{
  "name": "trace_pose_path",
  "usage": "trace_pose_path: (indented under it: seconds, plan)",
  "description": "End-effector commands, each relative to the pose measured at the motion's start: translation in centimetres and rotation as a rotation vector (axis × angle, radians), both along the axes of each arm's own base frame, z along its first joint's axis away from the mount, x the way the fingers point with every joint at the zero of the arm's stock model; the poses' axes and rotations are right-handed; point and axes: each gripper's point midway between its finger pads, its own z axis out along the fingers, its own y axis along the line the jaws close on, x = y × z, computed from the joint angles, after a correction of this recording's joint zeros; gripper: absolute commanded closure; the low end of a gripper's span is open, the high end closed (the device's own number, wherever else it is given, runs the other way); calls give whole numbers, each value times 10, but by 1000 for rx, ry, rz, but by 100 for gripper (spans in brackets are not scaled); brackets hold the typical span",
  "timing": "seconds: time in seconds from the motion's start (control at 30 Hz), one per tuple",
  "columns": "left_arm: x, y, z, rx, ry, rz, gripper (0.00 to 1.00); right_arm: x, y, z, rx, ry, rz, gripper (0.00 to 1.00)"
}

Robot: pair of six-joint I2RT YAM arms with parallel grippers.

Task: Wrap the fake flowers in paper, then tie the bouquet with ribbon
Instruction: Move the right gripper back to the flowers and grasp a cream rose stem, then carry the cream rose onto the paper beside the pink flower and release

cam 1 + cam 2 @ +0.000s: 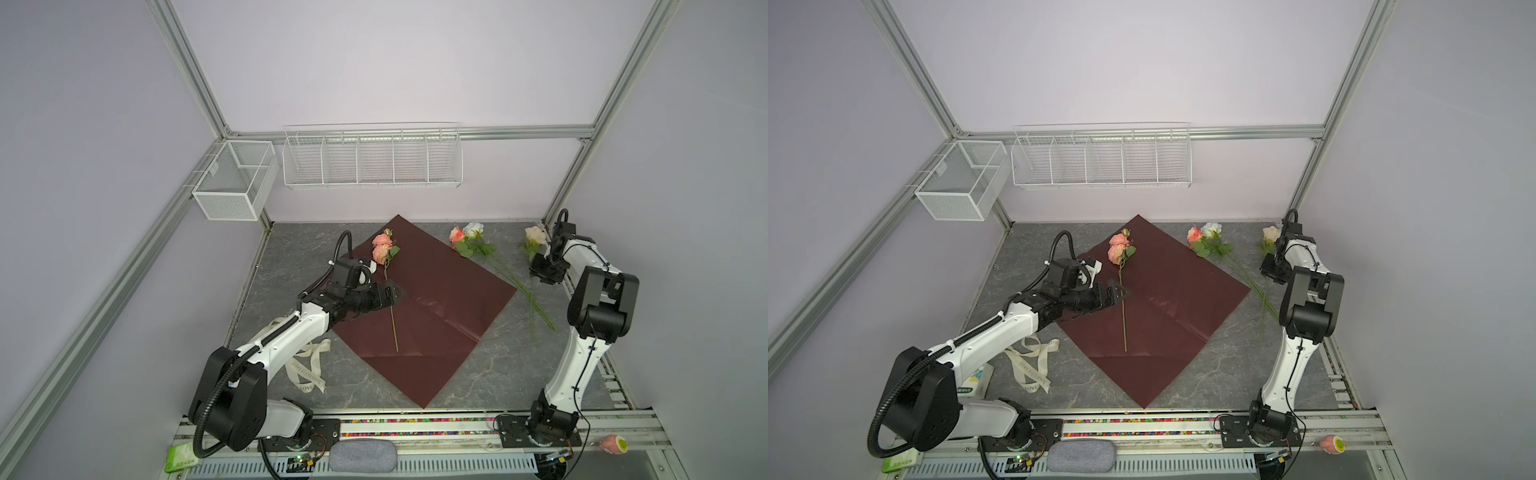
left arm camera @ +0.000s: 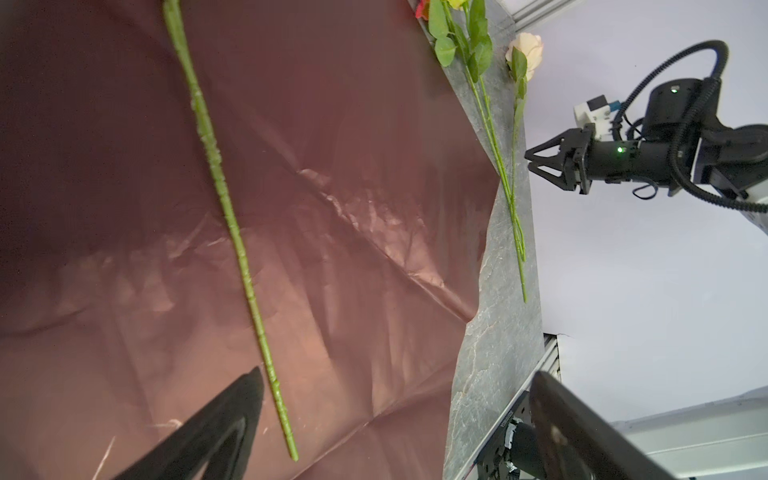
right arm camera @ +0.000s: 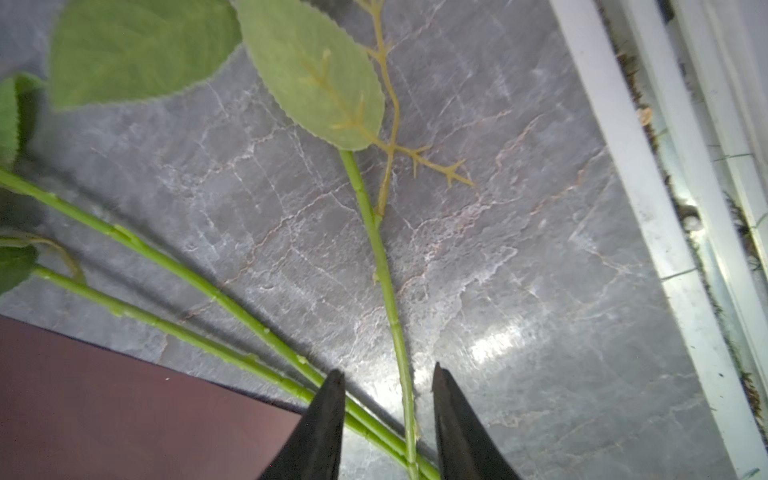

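Glossy, creased wrapping paper (image 1: 436, 291) (foil-like sheen); stem (image 2: 237, 232) ribbed green plastic; tabletop (image 3: 498, 249) smooth, marbled stone look.

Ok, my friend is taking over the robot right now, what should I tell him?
Left gripper: open, empty, over the red paper, beside the peach-pink rose lying on it.
Right gripper: open, jaws either side of the cream rose stem, not gripping yet.
Peach and white-blue roses: on the table, right of the paper.
Ribbon: loose, left of the paper.
Done: one rose on the paper.
Left: move three roses over, wrap, tie.
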Motion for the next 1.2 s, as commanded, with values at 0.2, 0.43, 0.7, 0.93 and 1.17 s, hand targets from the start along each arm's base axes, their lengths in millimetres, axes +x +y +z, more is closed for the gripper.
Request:
trace_pose_path:
  seconds: [0.2, 0.43, 0.7, 0.93, 1.17]
  plan:
    - [0, -50, 3, 119, -47, -131, 0, -15, -1, -19, -41, 131, 50, 68]
    - [-2, -58, 3, 146, -61, -147, 1, -17, 5, -32, -27, 178, 93, 72]
    - [-2, -21, 10, 286, -135, -70, 1, -11, 2, 10, -88, 97, 114, 93]
    - [-3, 31, 13, 387, -141, 134, 1, -21, 42, 109, -125, -154, 150, 93]
    - [-1, 115, -15, 317, 4, 387, 1, -56, 198, 111, 104, -331, 296, 93]
